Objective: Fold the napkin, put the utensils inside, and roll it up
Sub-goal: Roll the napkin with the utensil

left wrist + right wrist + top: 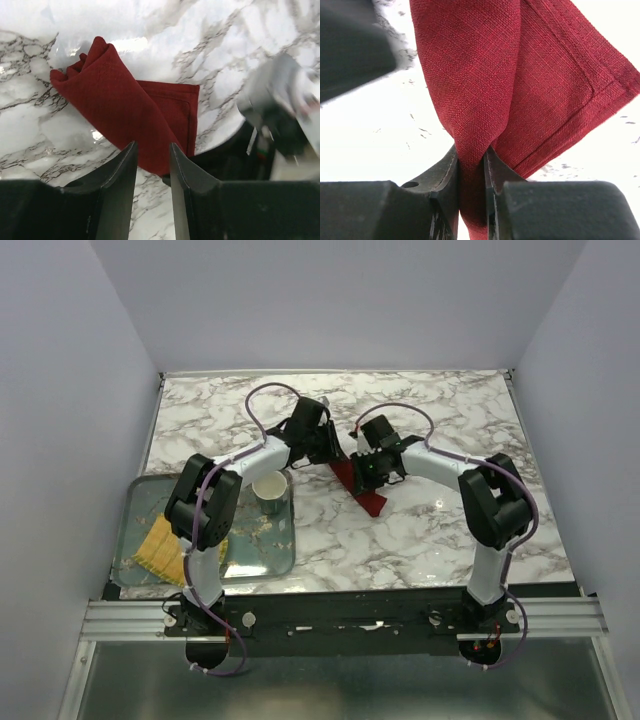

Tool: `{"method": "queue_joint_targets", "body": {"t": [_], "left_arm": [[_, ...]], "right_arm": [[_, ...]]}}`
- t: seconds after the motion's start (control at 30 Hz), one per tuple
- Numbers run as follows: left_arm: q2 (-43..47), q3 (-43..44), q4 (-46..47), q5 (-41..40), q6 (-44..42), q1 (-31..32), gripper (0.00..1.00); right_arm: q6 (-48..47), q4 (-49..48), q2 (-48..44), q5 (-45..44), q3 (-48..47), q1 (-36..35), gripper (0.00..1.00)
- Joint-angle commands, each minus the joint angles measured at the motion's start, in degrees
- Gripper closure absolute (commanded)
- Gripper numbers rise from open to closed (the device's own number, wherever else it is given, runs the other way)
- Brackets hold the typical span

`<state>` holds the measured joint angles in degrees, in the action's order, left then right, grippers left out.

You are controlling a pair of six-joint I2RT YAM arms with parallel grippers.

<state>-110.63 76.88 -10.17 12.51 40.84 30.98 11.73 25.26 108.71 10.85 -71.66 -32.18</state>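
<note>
napkin (125, 112): burgundy, loosely folded, laid on marble tabletop (430, 530) | right pincer (471, 152): clamped on napkin's bunched fold | left pincer (153, 146): fingers held apart, above napkin's far end

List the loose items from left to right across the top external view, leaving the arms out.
yellow mat → cup → napkin
</note>
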Motion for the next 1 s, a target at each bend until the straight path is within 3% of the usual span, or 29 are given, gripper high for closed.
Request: {"method": "queue_joint_targets", "body": {"t": [0.0,0.23,0.4,0.53,0.83,0.97], "left_arm": [[3.1,2.2,-1.3,1.0,-0.7,0.2,0.59],[-1.2,3.7,1.2,4.3,1.7,0.8,0.61],[-5.0,4.6,3.6,5.2,3.2,0.9,0.62],[-7.2,4.8,3.4,3.8,2.8,0.9,0.64],[-7.6,2.8,4.0,2.6,2.2,0.7,0.65],[-7.3,2.3,4.2,2.7,2.2,0.6,0.66]], "right_arm": [[0.2,-1.5,3.7,21.6,2.0,6.5,0.77],[-0.7,-2.5,9.1,34.9,2.0,11.3,0.74],[-1.2,-2.6,9.2,34.6,2.3,11.4,0.69],[-1.4,-1.8,6.5,30.6,2.8,11.4,0.59],[-4.1,13.8,-3.5,-0.7,-3.0,4.9,0.48],[-1.7,15.4,-6.7,-14.1,-3.5,0.7,0.45]]}}
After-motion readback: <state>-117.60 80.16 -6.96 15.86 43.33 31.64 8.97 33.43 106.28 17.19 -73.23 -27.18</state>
